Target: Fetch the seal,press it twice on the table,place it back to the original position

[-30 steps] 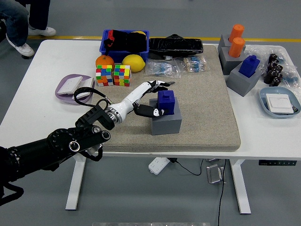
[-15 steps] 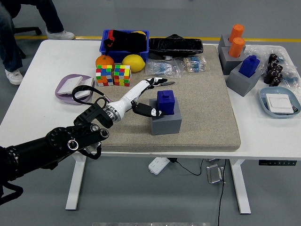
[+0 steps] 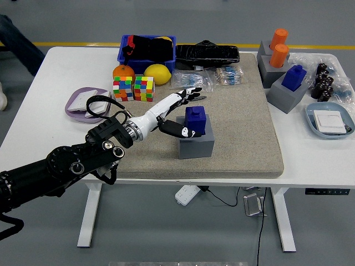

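Note:
The seal is a dark blue block standing upright on a grey base in the middle of the beige mat. My left hand reaches in from the lower left and hovers just left of the seal. Its fingers are spread above and behind the seal, and the thumb lies against the seal's lower left side. Nothing is grasped. My right hand is out of the picture.
Two puzzle cubes, an orange and a lemon sit behind my arm. A purple dish lies at the left. Grey stands with orange seals and a blue seal stand at the right.
My left hand has lifted and opened away from the seal, its fingers rising up and back. The seal stays on its base. A person's legs at the top left have moved away.

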You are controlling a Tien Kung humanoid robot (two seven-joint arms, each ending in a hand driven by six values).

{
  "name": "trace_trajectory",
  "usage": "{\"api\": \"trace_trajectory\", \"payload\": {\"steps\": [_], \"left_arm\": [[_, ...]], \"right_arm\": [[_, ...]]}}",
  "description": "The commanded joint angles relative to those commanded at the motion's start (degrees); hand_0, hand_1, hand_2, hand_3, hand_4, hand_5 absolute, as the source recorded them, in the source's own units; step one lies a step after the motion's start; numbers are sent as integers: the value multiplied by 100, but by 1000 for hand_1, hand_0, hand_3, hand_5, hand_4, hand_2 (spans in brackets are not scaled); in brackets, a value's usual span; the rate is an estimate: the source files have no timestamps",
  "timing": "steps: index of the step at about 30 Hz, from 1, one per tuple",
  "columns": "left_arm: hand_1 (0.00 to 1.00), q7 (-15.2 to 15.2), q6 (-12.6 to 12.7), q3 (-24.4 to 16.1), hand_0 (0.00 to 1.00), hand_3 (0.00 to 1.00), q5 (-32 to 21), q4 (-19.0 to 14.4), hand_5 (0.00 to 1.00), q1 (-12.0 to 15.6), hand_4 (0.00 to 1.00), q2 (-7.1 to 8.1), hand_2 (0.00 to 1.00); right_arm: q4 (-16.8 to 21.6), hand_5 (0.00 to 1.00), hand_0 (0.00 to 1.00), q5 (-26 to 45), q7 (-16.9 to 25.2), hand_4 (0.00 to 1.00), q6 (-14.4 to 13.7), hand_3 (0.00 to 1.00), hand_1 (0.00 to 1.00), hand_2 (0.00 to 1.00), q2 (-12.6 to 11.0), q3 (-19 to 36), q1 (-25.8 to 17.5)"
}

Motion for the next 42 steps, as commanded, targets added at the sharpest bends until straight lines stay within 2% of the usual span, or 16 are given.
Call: {"api": "trace_trajectory", "payload": {"steps": [2,3,8,9,14,18,21,23,28,32,33,38,39,42], "left_arm": [[998,-46,-42,-132,988,998,-61,-43,187,26,998,-2,998],[998,-68,-45,-207,998,998,-77,-66,387,40,998,1,998],[998,-151,41,-652,998,998,-78,-201,387,104,998,69,998],[998,-159,74,-736,998,998,-52,-216,461,107,998,90,998],[998,-215,209,-1026,998,998,21,-193,461,113,998,218,998],[998,-246,246,-1368,998,998,118,-315,458,248,998,333,998],[998,-309,293,-1944,998,998,227,-472,457,424,998,540,998],[998,-390,357,-2214,998,998,189,-440,457,470,998,672,998],[998,-611,699,-2530,989,998,-95,-14,478,557,998,1021,998],[998,-682,862,-2642,989,998,-278,391,478,748,998,1238,998],[998,-683,878,-2652,969,998,-311,457,367,794,955,1273,998],[998,-740,1021,-2728,969,998,-222,754,367,1072,955,1481,998],[998,-759,1051,-2742,965,998,-212,817,309,1099,946,1515,998],[998,-778,1100,-2823,965,998,-190,1077,309,1133,946,1617,998]], "right_arm": [[8,412,941,3,2,851,-2,676,774,759,5,9,3],[10,412,942,4,3,851,-1,677,773,759,8,12,2],[-5,412,942,-8,1,851,0,677,773,759,17,33,-16],[-10,412,942,-9,0,851,1,677,773,759,19,37,-22],[-24,412,942,-21,-2,851,5,677,773,759,22,48,-40],[-1,412,942,-19,3,851,5,676,773,759,22,48,-29],[3,411,942,-31,5,851,2,676,773,759,22,72,-20],[-8,411,942,-36,3,851,4,676,773,759,19,84,-27],[-32,410,942,-61,0,852,1,676,774,759,12,142,-42],[-11,410,942,-53,4,852,-6,676,774,759,17,154,-28],[-6,411,942,-50,5,851,-8,676,773,759,19,157,-24],[-13,411,942,-60,2,851,-4,676,773,759,33,173,-23],[-17,410,942,-64,1,851,-2,676,773,757,32,178,-23],[-20,410,942,-79,2,851,-5,676,773,757,13,203,-23]]}}
